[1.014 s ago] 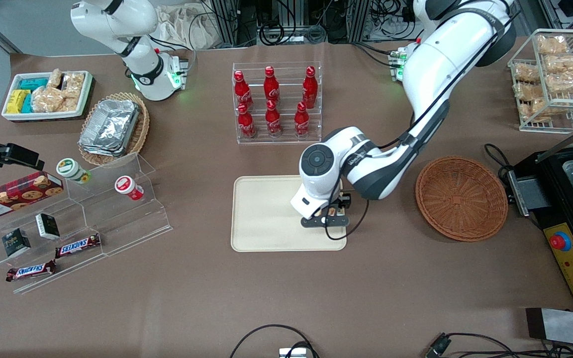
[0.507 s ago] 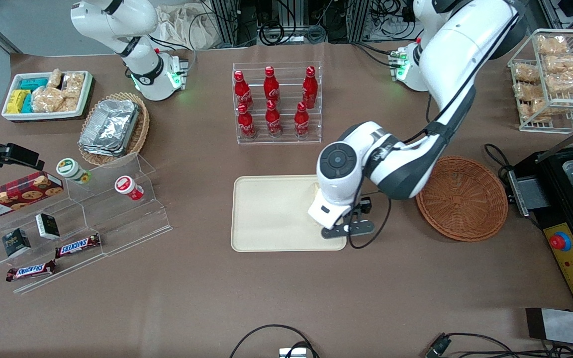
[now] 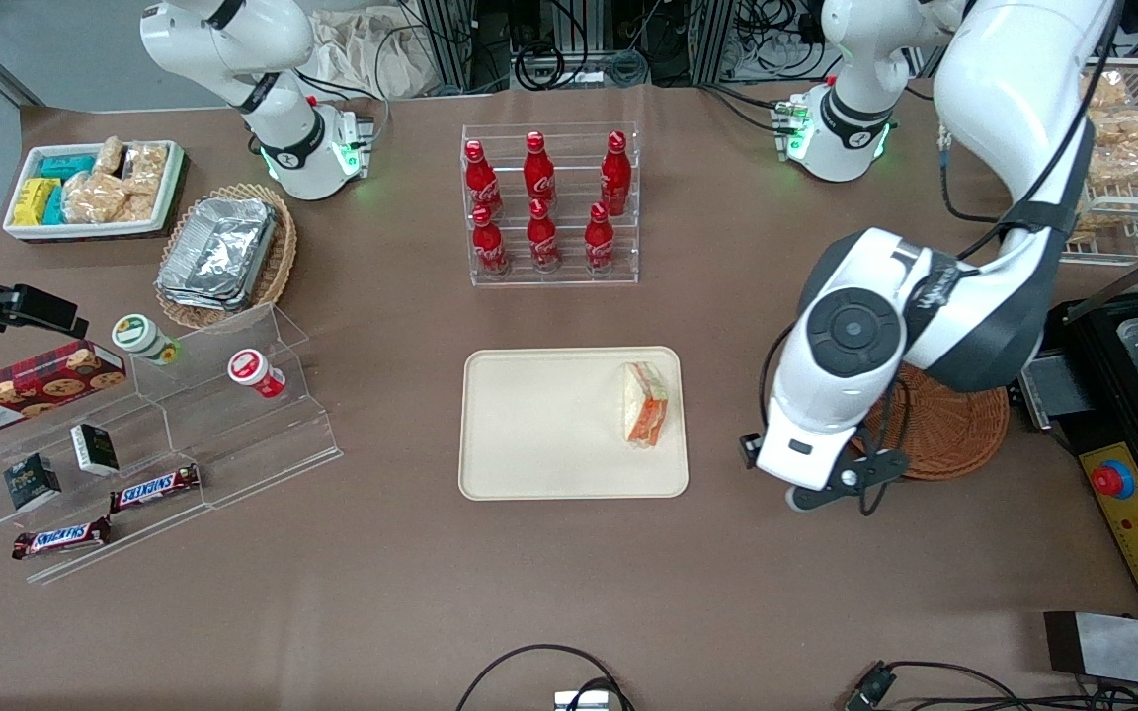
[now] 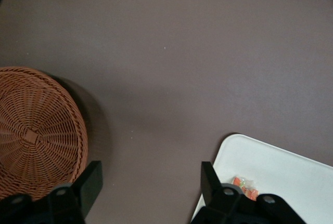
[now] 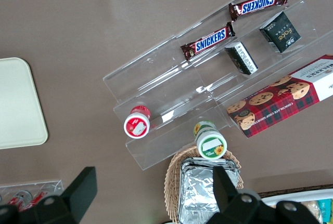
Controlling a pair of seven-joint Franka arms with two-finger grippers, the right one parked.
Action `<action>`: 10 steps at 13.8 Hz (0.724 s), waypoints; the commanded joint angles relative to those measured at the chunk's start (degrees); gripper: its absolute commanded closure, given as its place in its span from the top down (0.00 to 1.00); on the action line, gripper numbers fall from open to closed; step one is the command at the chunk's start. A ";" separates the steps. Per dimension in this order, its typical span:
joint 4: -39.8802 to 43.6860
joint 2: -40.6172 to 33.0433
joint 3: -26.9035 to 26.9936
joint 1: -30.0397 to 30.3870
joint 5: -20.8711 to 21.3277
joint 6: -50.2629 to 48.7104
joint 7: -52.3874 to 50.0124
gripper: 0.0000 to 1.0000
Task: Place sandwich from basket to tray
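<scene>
Resting on the tray by its edge nearest the basket, the sandwich looks delivered, so the gripper hangs empty between them, fingers spread apart.

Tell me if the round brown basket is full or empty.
Empty: the basket shows bare weave; the sandwich lies on the tray. The open gripper hovers between them.

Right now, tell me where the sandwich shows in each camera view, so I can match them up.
Front view: the sandwich lies on the tray, at its end nearest the basket.
Left wrist view: only an orange-green sliver of it shows on the tray, just past one finger of the open tool.
Right wrist view: not in it; only a bare tray corner shows.
Shared landmark: the tray.
</scene>
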 commanded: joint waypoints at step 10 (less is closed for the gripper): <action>-1.97 -8.10 7.76 1.37 -6.77 -4.24 4.36 1.00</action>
